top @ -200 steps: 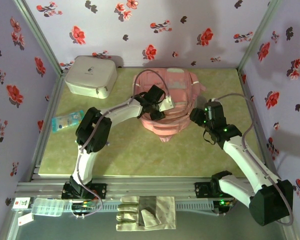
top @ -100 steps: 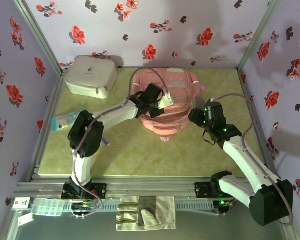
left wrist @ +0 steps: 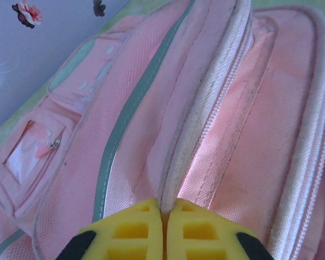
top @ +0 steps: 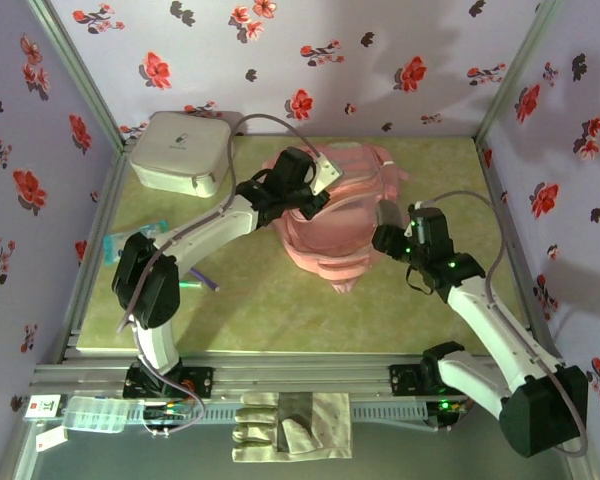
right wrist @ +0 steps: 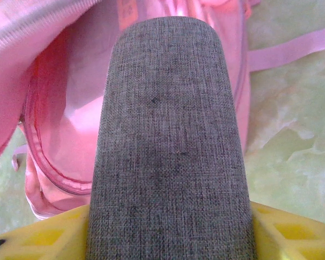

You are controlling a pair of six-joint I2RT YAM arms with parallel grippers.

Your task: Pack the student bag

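Mid-table, toward the back wall: the student bag (top: pixel 335 215) lies on the green mat, pink, with its pale pockets facing up and a strap end trailing toward the near edge.

Left arm reaches in from the left, over the bag's top. Left gripper (left wrist: pixel 163 214) has its yellow fingers (left wrist: pixel 130 235) pressed together. From the wrist camera I see a pale ridge of the bag's zip seam running straight down into the line where the two pads meet, so I read it as pinched on that fold of the bag. A grey-green trim stripe runs alongside the seam, and a small clear-window pocket with a zip pull sits off to the left.

Right arm comes in from the right side of the bag. Right gripper (right wrist: pixel 170 235) is clamped on a grey fabric-covered object (right wrist: pixel 168 135) with a rounded far end. It stands up between the two yellow pads, which sit against its sides. Beyond it, the wrist camera shows the bag's pink lining and a zipped rim, with a pink strap lying across the mat to the right. I cannot tell whether the grey object touches the bag.

Elsewhere:
- white-grey zip case (top: pixel 180 150) in the back left corner, well apart from the bag
- blue packet (top: pixel 135 240) near the left wall
- thin pen-like stick (top: pixel 200 285) on the mat beside the left arm
- pale glove (top: pixel 290 425) on the frame rail between the two bases
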